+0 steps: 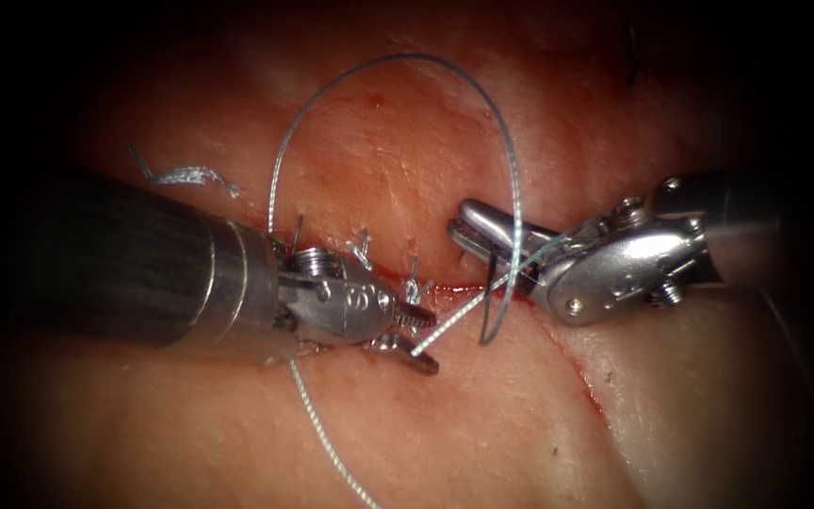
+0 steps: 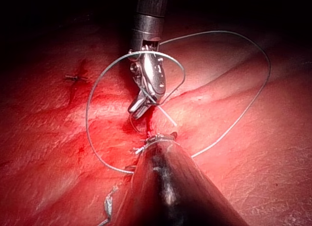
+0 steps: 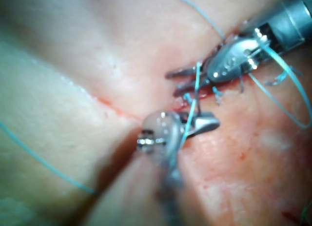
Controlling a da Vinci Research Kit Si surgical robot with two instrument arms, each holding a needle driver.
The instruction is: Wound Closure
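The left claw is spread wide over the cut in the tissue, with the pale thread running between its tips; it clamps nothing. The right claw is clenched on the dark curved needle near its upper end, and the needle's arc hangs free just above the cut. The thread loops high over the tissue. Earlier stitches with cut ends sit along the cut beside the left claw.

The tissue carries everything, its cut running toward five o'clock. Thread loops over it toward twelve o'clock. Frayed cut ends of thread lie at ten o'clock.
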